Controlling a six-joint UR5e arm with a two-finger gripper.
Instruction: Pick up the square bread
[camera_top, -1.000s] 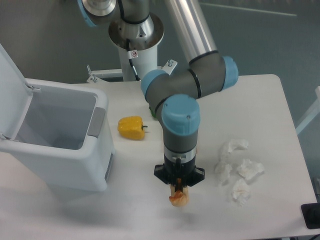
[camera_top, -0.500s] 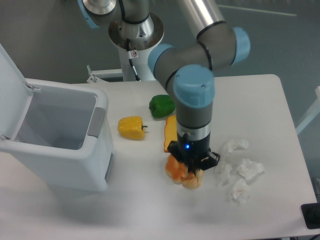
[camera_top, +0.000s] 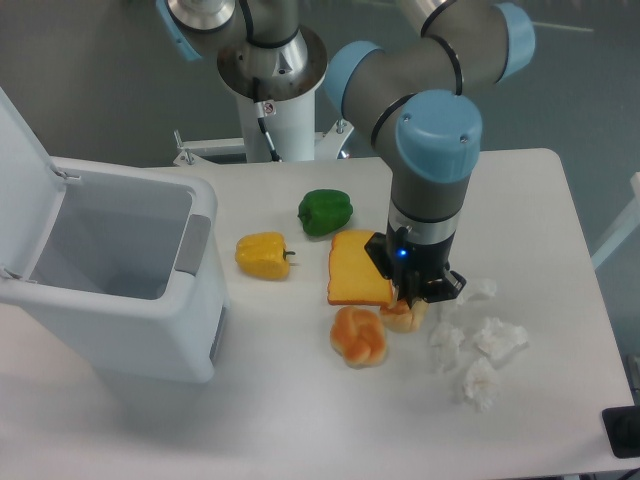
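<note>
The square bread (camera_top: 357, 268) lies flat on the white table (camera_top: 300, 400), with a yellow-orange face and a darker crust edge. My gripper (camera_top: 406, 308) hangs straight down at its right edge, and the wrist covers the slice's right corner. The fingers are closed on a small lumpy brown roll (camera_top: 399, 317) that shows just below the wrist, right of the slice's lower corner. A round golden knotted bun (camera_top: 358, 337) lies on the table just below the slice.
A green pepper (camera_top: 325, 211) and a yellow pepper (camera_top: 263, 254) lie left of and behind the slice. Several crumpled white tissues (camera_top: 478, 345) lie to the right. A white open-lid bin (camera_top: 110, 280) stands at the left.
The arm has swung from the front of the table back and to the right, carrying the small roll with it. This uncovered the green pepper, the square bread and the bun.
</note>
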